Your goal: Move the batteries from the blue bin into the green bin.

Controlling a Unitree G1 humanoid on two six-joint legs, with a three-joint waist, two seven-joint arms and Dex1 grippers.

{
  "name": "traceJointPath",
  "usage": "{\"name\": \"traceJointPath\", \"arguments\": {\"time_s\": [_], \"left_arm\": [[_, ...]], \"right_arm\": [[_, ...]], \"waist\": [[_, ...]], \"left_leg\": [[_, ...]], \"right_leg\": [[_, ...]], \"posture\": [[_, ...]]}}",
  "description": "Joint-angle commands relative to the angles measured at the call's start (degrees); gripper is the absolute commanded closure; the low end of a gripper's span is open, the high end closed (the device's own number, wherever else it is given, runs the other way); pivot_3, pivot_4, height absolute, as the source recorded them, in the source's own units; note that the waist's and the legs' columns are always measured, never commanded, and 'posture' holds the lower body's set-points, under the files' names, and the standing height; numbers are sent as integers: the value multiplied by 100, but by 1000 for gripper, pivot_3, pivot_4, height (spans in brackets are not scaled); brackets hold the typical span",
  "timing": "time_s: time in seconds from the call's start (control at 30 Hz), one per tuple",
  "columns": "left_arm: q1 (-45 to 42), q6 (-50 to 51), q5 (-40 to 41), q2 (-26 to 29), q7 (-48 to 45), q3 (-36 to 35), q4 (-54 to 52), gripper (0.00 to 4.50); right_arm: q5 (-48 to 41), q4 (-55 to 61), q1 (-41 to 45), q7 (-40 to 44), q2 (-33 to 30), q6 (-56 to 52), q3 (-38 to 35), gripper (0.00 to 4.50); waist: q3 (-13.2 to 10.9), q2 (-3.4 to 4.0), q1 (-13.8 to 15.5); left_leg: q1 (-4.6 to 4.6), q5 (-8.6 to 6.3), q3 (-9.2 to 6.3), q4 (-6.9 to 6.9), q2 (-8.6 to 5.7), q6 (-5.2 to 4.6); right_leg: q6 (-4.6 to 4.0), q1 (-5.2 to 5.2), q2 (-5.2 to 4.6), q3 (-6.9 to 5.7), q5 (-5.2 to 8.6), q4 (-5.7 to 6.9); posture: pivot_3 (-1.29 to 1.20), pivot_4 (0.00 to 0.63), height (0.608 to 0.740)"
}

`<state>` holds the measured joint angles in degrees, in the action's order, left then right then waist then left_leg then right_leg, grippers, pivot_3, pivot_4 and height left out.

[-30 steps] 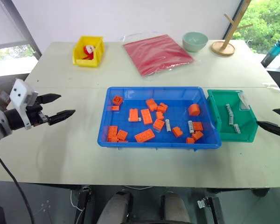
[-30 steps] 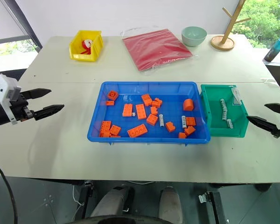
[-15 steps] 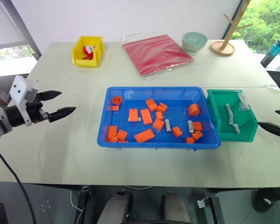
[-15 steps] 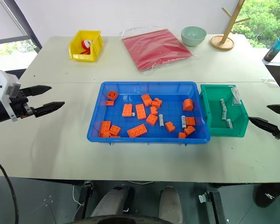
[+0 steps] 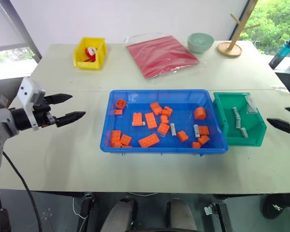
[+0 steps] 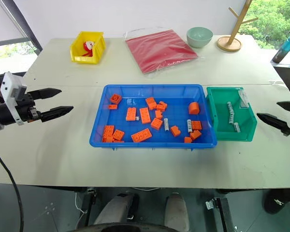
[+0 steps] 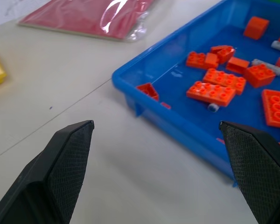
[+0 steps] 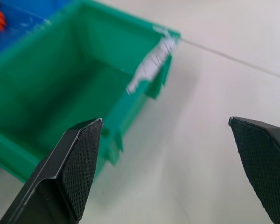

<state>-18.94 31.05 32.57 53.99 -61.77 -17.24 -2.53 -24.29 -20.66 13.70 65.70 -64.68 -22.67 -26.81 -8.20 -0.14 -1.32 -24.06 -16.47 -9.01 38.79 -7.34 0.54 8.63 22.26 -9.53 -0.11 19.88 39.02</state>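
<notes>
Left hand (image 5: 70, 107) and right hand (image 6: 275, 113) — fingers spread wide, holding nothing.

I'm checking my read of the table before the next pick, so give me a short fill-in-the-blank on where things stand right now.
1. The blue bin holds grey batteries mixed among ____ toy bricks.
2. The green bin sits against the blue bin's ____ end, on the robot's own side.
3. Both the left gripper and the right gripper hover with jaws ____ and hold nothing.
4. The red pouch lies between the yellow bin and the pale green ____.

Missing words: orange; right; open; bowl
</notes>
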Motion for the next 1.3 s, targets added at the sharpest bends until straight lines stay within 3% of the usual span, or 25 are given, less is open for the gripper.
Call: {"name": "traceJointPath", "arguments": {"time_s": [0.03, 0.17, 0.33, 0.57, 0.7, 0.97, 1.3], "left_arm": [[-309, 211, 311, 34, -135, 74, -388, 0], [-539, 455, 535, 103, -353, 333, -813, 0], [-543, 525, 609, 167, -542, 502, -1217, 0], [-314, 572, 593, 165, -543, 595, -1564, 0], [-93, 474, 500, 204, -570, 593, -1624, 0], [-132, 549, 566, 104, -415, 635, -1725, 0], [-586, 622, 594, 37, -405, 815, -1534, 0]], "right_arm": [[-545, 1161, 659, 428, -197, -493, 433, 39], [-679, 1934, 1802, 725, 110, -766, 1429, 39], [-57, 2243, 3141, 199, 1266, -888, 2864, 39], [1100, 2216, 3426, -851, 2928, -684, 4241, 39], [1806, 2245, 3146, -1072, 3317, -55, 4869, 39], [3007, 1642, 2796, -1722, 3688, 1790, 5408, 39], [3928, 304, 2975, -2502, 4248, 3432, 5471, 39]], "waist": [[-2, 3, -15], [-4, 3, -83], [-8, -5, -127], [-8, -5, -119], [-8, -5, -122], [-8, -5, -146], [-8, -5, -240]], "left_leg": [[-1, 0, 1, 1, 0, 0], [-10, 0, -1, 4, 1, 0], [-17, 0, -10, 7, 2, 1], [-36, 1, -27, 13, -8, 1], [-36, 1, -34, 15, -12, 2], [-35, 2, -41, 17, -17, 4], [-34, 4, -46, 15, -16, 6]], "right_leg": [[0, 1, 0, 0, 0, 0], [0, 4, -1, -3, 0, 1], [0, 8, 1, -5, 0, 2], [0, 28, 1, -5, 0, 17], [0, 30, 3, -5, 0, 24], [0, 30, 6, -6, 0, 30], [0, 30, 11, -7, 0, 34]], "posture": [[0, 150, 717], [0, 150, 717], [0, 150, 717], [0, 150, 717], [0, 150, 717], [0, 150, 717], [0, 150, 717]]}}
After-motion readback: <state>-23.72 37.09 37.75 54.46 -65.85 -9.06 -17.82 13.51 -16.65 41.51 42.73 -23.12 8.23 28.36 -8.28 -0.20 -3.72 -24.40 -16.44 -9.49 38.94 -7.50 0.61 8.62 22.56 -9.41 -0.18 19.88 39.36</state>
